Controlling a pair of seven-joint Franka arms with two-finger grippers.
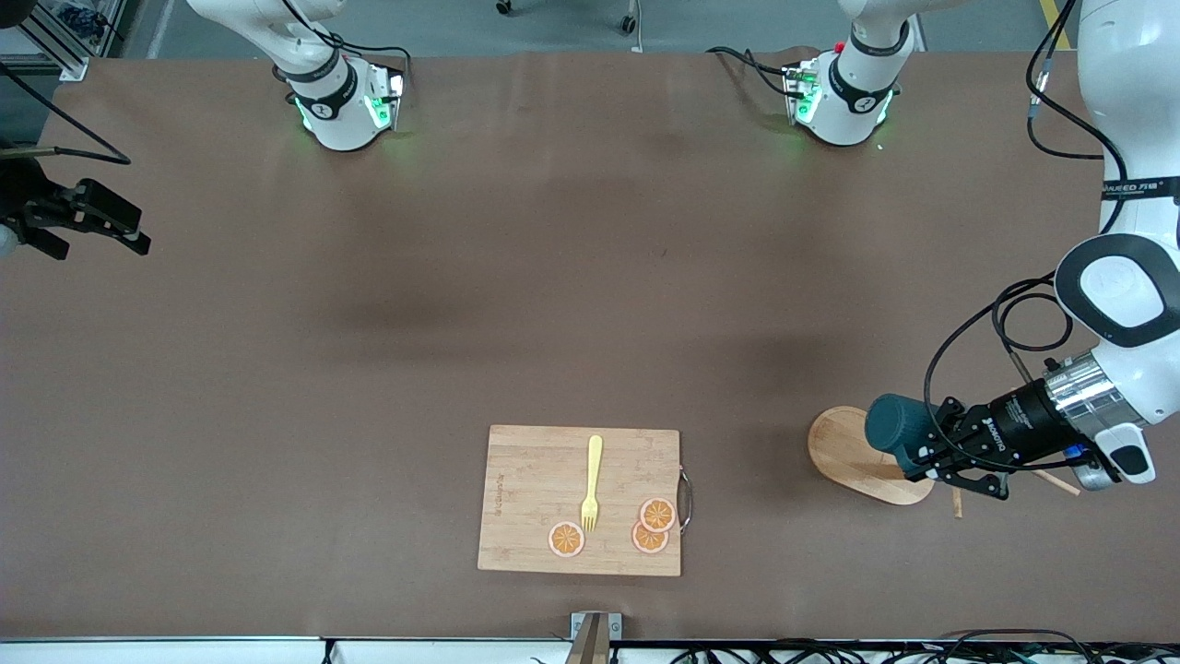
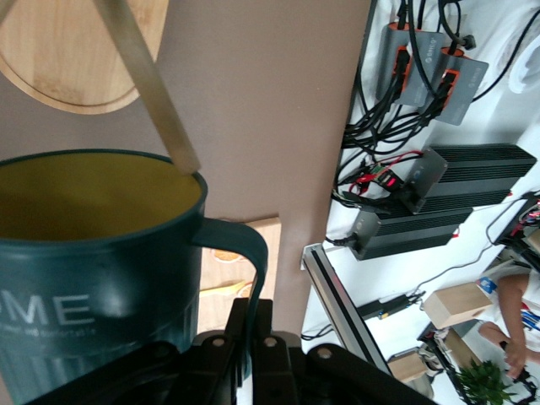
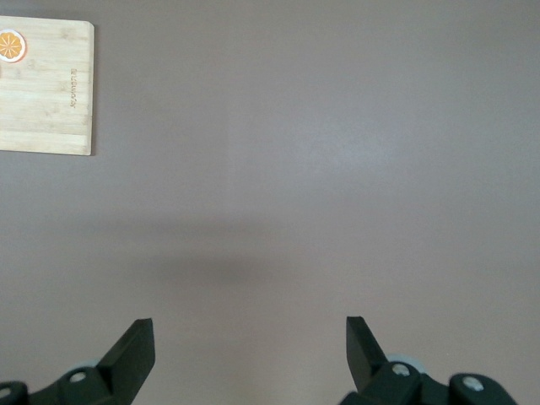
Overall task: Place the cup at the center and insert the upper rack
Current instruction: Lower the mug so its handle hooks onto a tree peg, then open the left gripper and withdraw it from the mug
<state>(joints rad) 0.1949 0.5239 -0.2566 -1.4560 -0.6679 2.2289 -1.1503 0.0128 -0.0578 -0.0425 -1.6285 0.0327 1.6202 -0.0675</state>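
Nearest your camera lies the cutting board (image 1: 581, 500). Toward the left arm's end from it, your left gripper (image 1: 925, 456) clamps the cup (image 1: 899, 425) by its handle, tipped sideways over the upper rack (image 1: 843, 449). Your right gripper (image 3: 250, 350) waits, fingers wide, holding nothing.

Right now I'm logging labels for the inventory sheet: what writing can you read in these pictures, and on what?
"ME", the visible end of a cut-off word in white letters: on the cup, held in the left gripper.
Burned-in brand mark on the cutting board: too small to read.
Lettering on the left arm and on its gripper: blurred, unreadable.
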